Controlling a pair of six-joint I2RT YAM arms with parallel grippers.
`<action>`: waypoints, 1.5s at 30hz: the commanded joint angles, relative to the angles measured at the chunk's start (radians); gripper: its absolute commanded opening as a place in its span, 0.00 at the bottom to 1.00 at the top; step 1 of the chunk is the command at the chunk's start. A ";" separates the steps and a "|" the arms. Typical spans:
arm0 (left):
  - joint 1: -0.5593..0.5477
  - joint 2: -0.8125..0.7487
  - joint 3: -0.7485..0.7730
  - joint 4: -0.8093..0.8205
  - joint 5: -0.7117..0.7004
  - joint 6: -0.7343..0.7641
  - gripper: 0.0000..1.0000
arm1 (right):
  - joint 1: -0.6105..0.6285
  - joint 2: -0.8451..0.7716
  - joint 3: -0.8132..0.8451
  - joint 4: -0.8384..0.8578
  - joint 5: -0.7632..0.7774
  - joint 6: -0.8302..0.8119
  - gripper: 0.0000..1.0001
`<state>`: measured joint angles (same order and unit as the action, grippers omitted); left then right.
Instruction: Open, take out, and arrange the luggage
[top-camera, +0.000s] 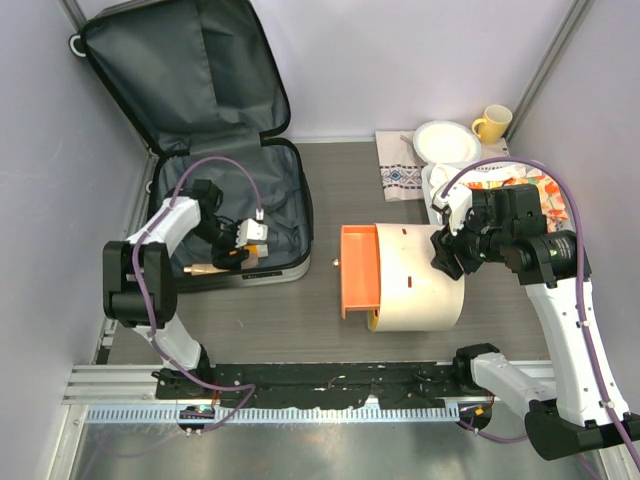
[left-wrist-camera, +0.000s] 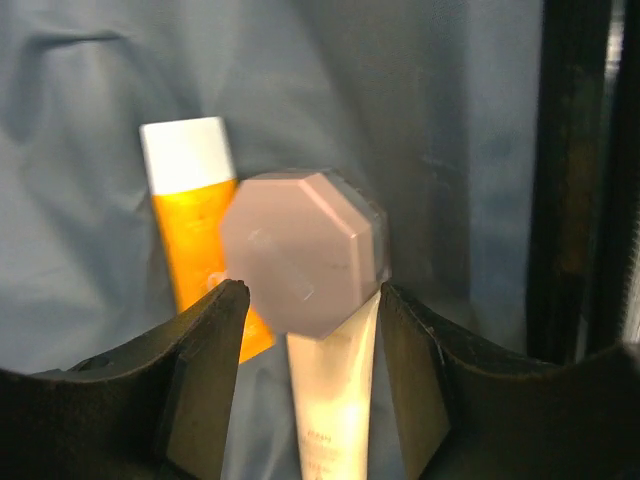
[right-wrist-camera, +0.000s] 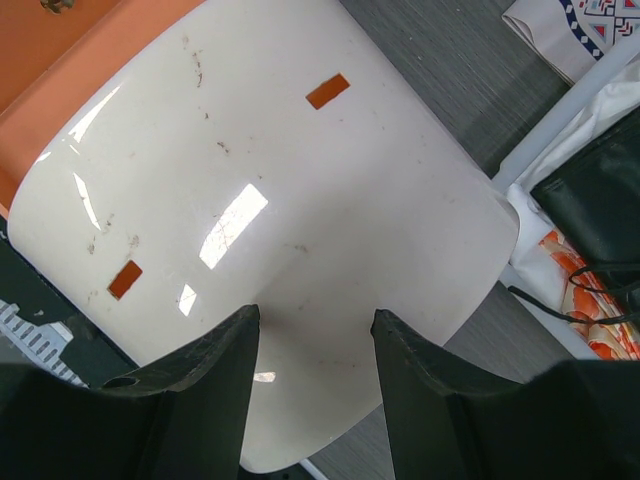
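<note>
The luggage (top-camera: 200, 90) lies open at the back left, its lid leaning on the wall and its dark grey lining (left-wrist-camera: 420, 120) showing. My left gripper (top-camera: 240, 245) reaches into the lower half. In the left wrist view, the left gripper (left-wrist-camera: 313, 290) is open. A white tube (left-wrist-camera: 330, 400) with a pinkish octagonal cap (left-wrist-camera: 305, 250) lies between its fingers, with gaps on both sides of the tube. An orange tube (left-wrist-camera: 195, 230) with a white cap lies just left of it. My right gripper (top-camera: 447, 255) (right-wrist-camera: 315, 315) is open and holds nothing, above a white rounded container (right-wrist-camera: 280, 180).
The white container (top-camera: 425, 290) has an orange drawer (top-camera: 358, 270) sticking out on its left. A white bowl (top-camera: 447, 140), a yellow cup (top-camera: 493, 123) and a patterned cloth (top-camera: 400, 175) sit at the back right. The tube with the pinkish cap lies inside the luggage, along its near rim.
</note>
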<state>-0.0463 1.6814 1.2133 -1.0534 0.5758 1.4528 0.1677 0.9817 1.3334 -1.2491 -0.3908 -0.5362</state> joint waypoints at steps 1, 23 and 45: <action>-0.023 0.070 -0.035 0.096 -0.040 -0.003 0.58 | 0.001 0.035 -0.034 -0.254 0.090 -0.010 0.55; 0.002 -0.045 0.161 0.026 0.062 -0.258 0.00 | 0.001 0.009 -0.033 -0.257 0.102 0.010 0.55; -0.118 0.095 0.048 0.154 -0.045 -0.236 0.67 | 0.001 0.025 -0.033 -0.257 0.112 0.010 0.55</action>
<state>-0.1410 1.7500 1.2827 -1.0050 0.5659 1.2194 0.1677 0.9752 1.3350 -1.2541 -0.3710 -0.5194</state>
